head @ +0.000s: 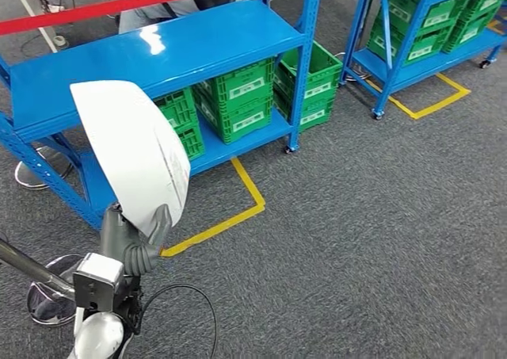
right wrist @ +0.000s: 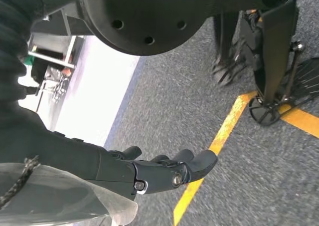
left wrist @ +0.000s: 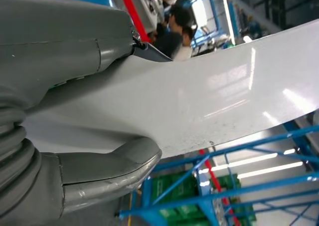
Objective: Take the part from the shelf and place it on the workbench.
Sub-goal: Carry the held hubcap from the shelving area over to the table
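head view: white part (head: 135, 149) rises up and away from the left robot hand (head: 139, 244), which grips its lower edge. left wrist view: thumb and fingers clamp it. right wrist view: right robot hand (right wrist: 165, 171) hangs empty, fingers loosely extended.

White curved part (head: 135, 149) held upright above floor.

Grey carpet floor (head: 371, 240) with yellow tape lines (head: 239, 208), blue racks (head: 150, 58) holding green crates (head: 239, 97).
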Available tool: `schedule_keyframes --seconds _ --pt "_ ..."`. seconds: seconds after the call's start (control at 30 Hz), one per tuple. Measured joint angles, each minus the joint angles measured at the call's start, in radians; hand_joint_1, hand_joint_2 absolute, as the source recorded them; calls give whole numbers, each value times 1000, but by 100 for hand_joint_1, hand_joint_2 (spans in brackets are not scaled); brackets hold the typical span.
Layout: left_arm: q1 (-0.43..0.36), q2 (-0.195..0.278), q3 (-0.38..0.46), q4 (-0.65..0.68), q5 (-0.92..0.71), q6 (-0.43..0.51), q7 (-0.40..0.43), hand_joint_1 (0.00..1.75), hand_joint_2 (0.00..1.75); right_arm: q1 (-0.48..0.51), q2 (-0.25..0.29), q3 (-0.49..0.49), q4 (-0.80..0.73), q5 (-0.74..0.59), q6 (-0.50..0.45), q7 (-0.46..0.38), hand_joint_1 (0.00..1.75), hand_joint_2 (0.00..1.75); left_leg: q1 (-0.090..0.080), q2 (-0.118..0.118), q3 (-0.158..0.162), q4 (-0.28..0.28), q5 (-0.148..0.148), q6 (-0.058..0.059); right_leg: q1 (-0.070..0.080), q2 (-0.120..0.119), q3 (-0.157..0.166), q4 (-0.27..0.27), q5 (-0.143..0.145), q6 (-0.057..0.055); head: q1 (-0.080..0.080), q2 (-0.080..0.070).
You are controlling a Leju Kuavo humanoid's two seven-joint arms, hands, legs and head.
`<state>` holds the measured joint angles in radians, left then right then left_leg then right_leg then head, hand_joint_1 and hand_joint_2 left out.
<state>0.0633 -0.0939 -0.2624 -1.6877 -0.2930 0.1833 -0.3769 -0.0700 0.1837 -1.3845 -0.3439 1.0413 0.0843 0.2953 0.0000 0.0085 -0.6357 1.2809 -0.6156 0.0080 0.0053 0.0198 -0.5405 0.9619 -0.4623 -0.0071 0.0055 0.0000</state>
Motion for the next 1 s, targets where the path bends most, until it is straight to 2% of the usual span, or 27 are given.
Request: schedule_keyframes --seconds 0.03,0.07,0.1,0.13,0.17,0.2,0.23,0.27,0.3,0.33,0.4,0.43,0.47,0.5,0.53,0.6,0.63,0.67,0.7,0.77,0.8,0.83,0.9,0.93,0.97,1.0 --pt "-1 0 0 2 0 -6 0 175 175 0 1 -1 -1 -1 0 0 0 175 -3 -5 32 -30 29 7 3 13 -17 7 8 0 0 0" --pt "-3 0 1 3 -1 -14 0 175 175 0 2 -2 -1 -2 0 0 0 175 -7 -18 76 -89 58 17 5 26 -32 14 15 0 0 0" --pt "-5 0 1 4 -1 -24 -1 175 175 0 5 -3 -2 -3 -1 0 0 175 -9 -38 123 -161 73 27 8 37 -45 20 21 2 0 0" --pt "-6 0 2 4 -1 -33 -2 175 175 -1 7 -5 -3 -4 -1 0 0 175 -11 -56 161 -224 77 33 9 49 -55 25 28 5 0 0" --pt "-7 1 2 5 -1 -41 -3 175 175 -2 10 -6 -4 -6 -2 0 0 175 -12 -70 184 -269 72 38 9 59 -64 28 36 8 1 0" --pt "-7 1 3 6 0 -47 -5 175 175 -2 11 -7 -6 -8 -2 0 0 175 -12 -72 192 -290 65 39 8 68 -71 29 45 13 1 0" --pt "-7 1 4 7 0 -51 -6 175 175 0 11 -7 -8 -9 -2 0 0 175 -11 -64 189 -299 68 38 8 79 -78 27 54 19 0 0" --pt "-8 1 5 7 0 -54 -7 175 175 2 11 -8 -10 -10 -2 0 0 175 -9 -53 185 -305 75 38 8 79 -87 28 58 23 -1 0" --pt "-9 0 5 8 0 -56 -8 175 175 3 12 -8 -11 -10 -2 0 0 175 -6 -41 180 -309 84 40 9 67 -99 40 48 28 1 0" --pt "-10 -1 6 9 0 -57 -9 175 175 4 12 -8 -13 -11 -3 0 0 175 -2 -29 175 -313 93 43 8 48 -117 70 25 33 5 0" --pt "-9 -2 8 9 0 -58 -11 175 175 3 12 -8 -13 -11 -3 1 0 175 0 -4 160 -313 106 45 -1 4 -168 191 -51 46 13 0" --pt "-8 -1 9 10 0 -59 -12 175 175 3 12 -9 -14 -11 -3 1 0 175 0 10 153 -313 110 44 -7 -5 -192 258 -82 54 14 0" --pt "-8 -1 10 10 0 -61 -12 175 175 3 12 -9 -14 -11 -3 1 0 175 1 24 147 -312 114 41 -13 -11 -202 302 -99 61 14 0" --pt "-8 -1 11 11 -1 -64 -13 175 175 4 12 -9 -14 -11 -3 1 0 175 2 38 142 -311 117 38 -18 -15 -193 308 -97 68 14 0" --pt "-8 -1 12 11 -2 -68 -14 175 175 4 12 -9 -14 -11 -4 1 0 175 3 51 139 -309 119 35 -23 -22 -161 271 -79 73 14 0" --pt "-10 -1 13 11 -5 -76 -15 175 175 3 13 -9 -15 -11 -4 1 0 175 5 75 136 -304 118 26 -27 -57 -62 126 -35 80 15 0" --pt "-12 -1 13 11 -6 -81 -15 175 175 1 14 -8 -15 -11 -4 1 0 175 4 84 135 -300 117 20 -26 -71 -24 67 -22 75 15 0" --pt "-15 -1 14 11 -8 -86 -15 175 175 -1 15 -8 -15 -11 -3 1 0 175 2 92 134 -297 117 13 -24 -81 -3 32 -18 67 14 0" --pt "-17 -1 15 11 -10 -89 -15 175 175 -1 16 -8 -16 -11 -3 1 0 175 0 100 133 -296 117 6 -20 -82 1 21 -20 57 12 0" --pt "-21 -2 15 11 -11 -94 -16 175 175 2 16 -9 -16 -11 -2 -1 0 175 2 109 132 -294 117 -5 -19 -63 -6 22 -14 37 9 0" --pt "-22 -2 15 11 -11 -95 -16 175 175 3 16 -9 -16 -11 -2 -2 0 175 5 97 128 -285 106 -11 -20 -54 -8 20 -10 29 8 0" --pt "-24 -2 15 11 -11 -95 -16 175 175 3 16 -9 -16 -11 -2 -3 0 175 7 75 118 -258 84 -15 -21 -45 -11 18 -6 21 6 0" --pt "-24 -1 16 12 -11 -96 -17 175 175 2 16 -9 -17 -10 -3 -2 0 175 10 22 69 -141 13 -19 -19 -25 -17 18 1 10 3 0" --pt "-24 0 16 13 -12 -97 -17 175 175 1 17 -9 -18 -10 -3 -2 0 175 10 9 39 -69 -19 -19 -17 -13 -21 18 3 7 2 0" --pt "-23 0 16 14 -12 -98 -17 175 175 1 17 -9 -19 -9 -3 -2 0 175 10 3 16 -16 -34 -17 -15 0 -23 19 4 5 2 0" --pt "-23 1 16 14 -12 -99 -17 175 175 2 17 -9 -21 -9 -3 -2 0 175 10 1 7 3 -28 -15 -13 13 -24 21 5 4 2 0"
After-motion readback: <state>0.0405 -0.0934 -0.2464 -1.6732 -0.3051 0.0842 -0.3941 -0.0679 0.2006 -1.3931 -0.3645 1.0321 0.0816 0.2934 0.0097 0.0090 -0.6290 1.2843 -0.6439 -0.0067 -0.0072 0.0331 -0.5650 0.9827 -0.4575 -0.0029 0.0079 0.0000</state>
